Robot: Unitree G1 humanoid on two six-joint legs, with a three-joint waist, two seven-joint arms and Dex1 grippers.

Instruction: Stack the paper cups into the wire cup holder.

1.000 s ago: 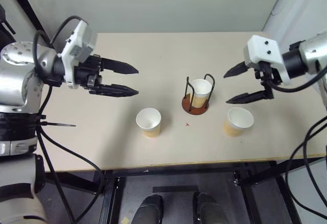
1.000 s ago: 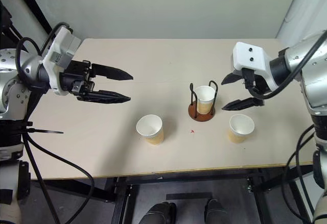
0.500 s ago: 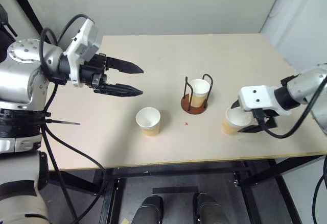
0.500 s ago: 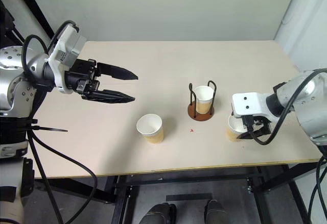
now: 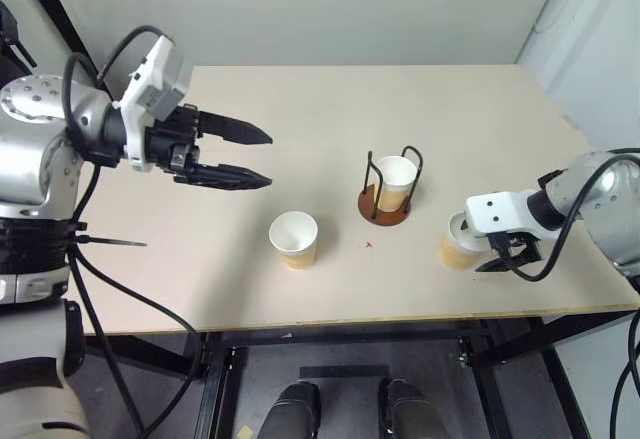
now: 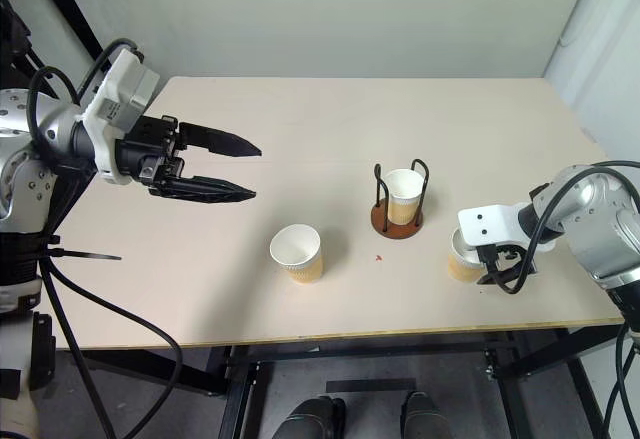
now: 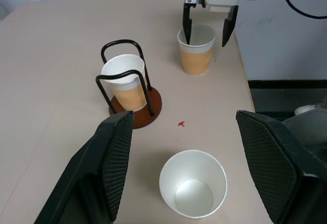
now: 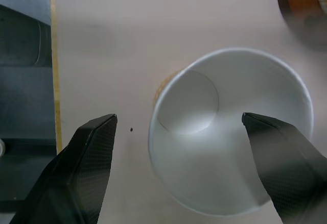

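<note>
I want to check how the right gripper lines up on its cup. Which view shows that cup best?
The left wrist view: the cup stands upright with the right gripper straddling its rim, fingers apart. The right wrist view looks down into it; the eye views show it partly hidden behind the gripper.

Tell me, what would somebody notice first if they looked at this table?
Probably the right gripper near the table's right edge, its open black fingers reaching down on either side of a paper cup's wall. Next to that is the wire cup holder in the middle of the table, with one cup already standing in it. Another cup waits nearer the front, and the left gripper hovers open above the left side.
</note>
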